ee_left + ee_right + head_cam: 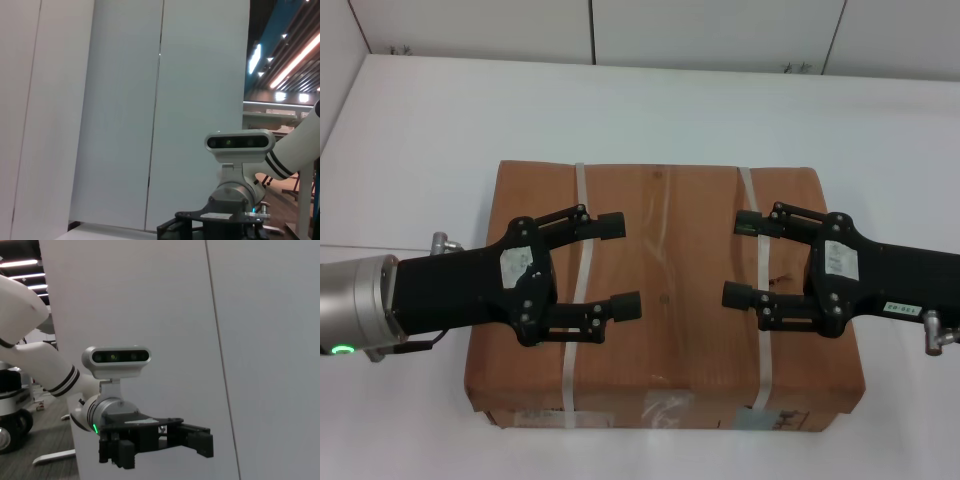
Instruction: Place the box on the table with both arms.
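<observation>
Head view
Box: we see the box (665,290) lying flat on the table (420,130), near the 6 o'clock edge of the view, its front side with tape and labels turned toward us.
Straps: two white straps (582,270) run over the top of the box from 12 o'clock to 6 o'clock, one on each half.
Left gripper: the left gripper (620,266) comes in from 9 o'clock over the left half of the box; its two fingers are spread apart and hold nothing. Whether it touches the cardboard, we cannot tell.
Right gripper: the right gripper (745,258) comes in from 3 o'clock over the right half; its fingers are also spread apart and empty. The two grippers point at each other, with a gap between them over the middle of the box.
Left arm: a silver segment with a green light (340,349) shows at 9 o'clock.

Left wrist view
Wall: we see pale wall panels (125,110).
Other arm: the wrist camera (239,142) of the right arm shows at 5 o'clock. The box is not seen here.

Right wrist view
Wall: a pale panel (260,350) fills most of the picture.
Other arm: at 7 o'clock we see the left gripper (197,439), its fingers apart.
</observation>
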Controlling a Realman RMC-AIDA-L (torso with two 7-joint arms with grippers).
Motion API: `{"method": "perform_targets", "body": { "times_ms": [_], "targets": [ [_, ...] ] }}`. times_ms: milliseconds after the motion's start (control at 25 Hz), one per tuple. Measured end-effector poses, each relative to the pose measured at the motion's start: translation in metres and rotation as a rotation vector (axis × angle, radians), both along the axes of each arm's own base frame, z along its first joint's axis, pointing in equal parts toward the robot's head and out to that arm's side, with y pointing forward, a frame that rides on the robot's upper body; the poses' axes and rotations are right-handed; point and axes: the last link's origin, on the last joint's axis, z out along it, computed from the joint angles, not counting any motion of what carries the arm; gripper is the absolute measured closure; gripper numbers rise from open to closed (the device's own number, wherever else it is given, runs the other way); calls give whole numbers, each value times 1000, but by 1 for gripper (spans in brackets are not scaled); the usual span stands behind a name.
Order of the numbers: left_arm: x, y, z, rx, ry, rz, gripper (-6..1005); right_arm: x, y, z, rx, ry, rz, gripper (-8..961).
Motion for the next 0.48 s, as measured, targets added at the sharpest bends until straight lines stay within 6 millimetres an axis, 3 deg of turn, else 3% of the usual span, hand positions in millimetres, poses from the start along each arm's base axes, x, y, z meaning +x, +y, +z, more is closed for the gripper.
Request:
{"method": "perform_targets", "body": {
  "times_ms": [480],
  "targets": [
    [1,0,-3,-1,-3,3,107,0,0,0,6,7,-6,92]
  ]
}}
